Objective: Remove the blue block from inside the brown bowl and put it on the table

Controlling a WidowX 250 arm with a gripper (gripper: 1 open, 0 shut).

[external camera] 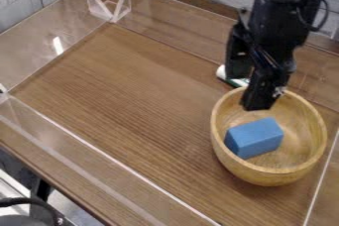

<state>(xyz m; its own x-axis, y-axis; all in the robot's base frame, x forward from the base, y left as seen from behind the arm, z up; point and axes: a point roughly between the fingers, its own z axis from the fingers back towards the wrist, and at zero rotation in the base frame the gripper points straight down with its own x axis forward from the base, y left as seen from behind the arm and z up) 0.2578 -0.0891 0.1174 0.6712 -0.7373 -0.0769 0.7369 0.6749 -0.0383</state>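
Blue block (255,137) lay inside the brown bowl (302,107) at the lower right of the table (133,81); the gripper (249,78) hung just above the bowl's upper rim, jaws apart, holding nothing.

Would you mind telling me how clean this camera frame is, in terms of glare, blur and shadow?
Camera view: soft, low-resolution image. Bright glare streaks run along the clear acrylic walls at left. The table is evenly lit, with no hard shadows. The blue block in the brown bowl is well exposed. The dark gripper shows little detail, slightly smeared; its jaws stand open.
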